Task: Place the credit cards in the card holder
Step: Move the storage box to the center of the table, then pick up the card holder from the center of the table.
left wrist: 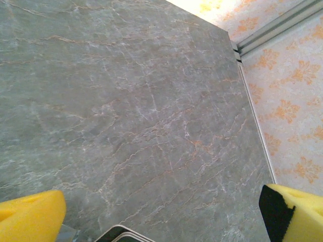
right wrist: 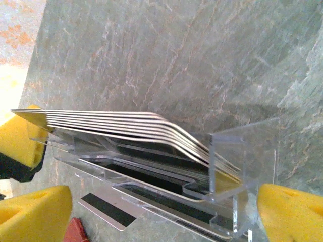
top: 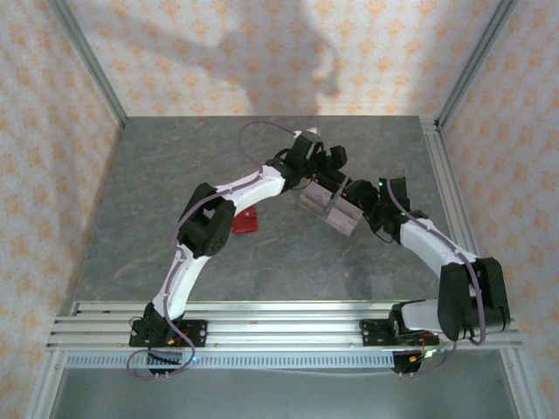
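Acrylic stand (right wrist: 242, 151) with credit cards (right wrist: 126, 126) between jaws of right end effector (right wrist: 161, 217), wide, empty; left end effector (left wrist: 161, 217) also wide. Red card holder (top: 246, 221) left of right end effector. We judge: grasp step; next, pinch one card.

Robot lab test cell, grey marble-look table (top: 175, 175), aluminium frame posts (top: 87, 61) at the corners, orange-patterned wallpaper panels (top: 218, 52) as walls, left arm (top: 188, 271) and right arm (top: 437, 249) bolted to aluminium rails (top: 288, 319) at the near edge, loose cables (top: 157, 374) by the bases
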Available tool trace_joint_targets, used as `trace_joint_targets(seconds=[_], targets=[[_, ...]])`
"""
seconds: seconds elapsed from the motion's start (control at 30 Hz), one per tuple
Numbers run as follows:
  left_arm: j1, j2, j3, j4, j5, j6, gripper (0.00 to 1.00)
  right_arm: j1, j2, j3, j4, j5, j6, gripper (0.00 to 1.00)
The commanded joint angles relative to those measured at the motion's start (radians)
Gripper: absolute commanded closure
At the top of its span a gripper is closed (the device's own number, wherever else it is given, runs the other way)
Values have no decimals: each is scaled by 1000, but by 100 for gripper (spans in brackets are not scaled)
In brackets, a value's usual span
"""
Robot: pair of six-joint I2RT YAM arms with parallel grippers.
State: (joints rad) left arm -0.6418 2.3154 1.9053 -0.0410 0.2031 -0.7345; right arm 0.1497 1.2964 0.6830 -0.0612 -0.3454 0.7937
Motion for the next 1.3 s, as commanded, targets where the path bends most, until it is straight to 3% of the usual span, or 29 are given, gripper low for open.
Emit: trace_joint_targets(seconds=[0.0, 0.13, 0.27, 0.47, 0.57, 0.8, 1.03, 1.27], targets=[[-9, 16, 64, -70, 17, 19, 0, -4, -72, 10, -77, 115, -24, 1], [0, -14, 52, -73, 8, 40, 0, -6, -201, -10, -130, 197, -53, 1], [22, -72, 6, -59, 1, 40, 0, -16, -333, -48, -122, 190, -66, 0], [70, -264, -168, 28, -52, 35, 0, -16, -362, 39, -178, 14, -157, 26], [110, -396, -269, 11, -85, 44, 0, 11, -277, 166, -295, -74, -237, 38], [243, -699, -464, -307, -206, 94, 0, 318, 32, 485, -518, 68, -382, 39], [407, -951, -749, -423, -215, 77, 0, 533, 407, 759, -592, 138, -435, 41], [589, -1068, -933, -453, -137, 29, 0, 667, 787, 1155, -798, 248, -493, 45]])
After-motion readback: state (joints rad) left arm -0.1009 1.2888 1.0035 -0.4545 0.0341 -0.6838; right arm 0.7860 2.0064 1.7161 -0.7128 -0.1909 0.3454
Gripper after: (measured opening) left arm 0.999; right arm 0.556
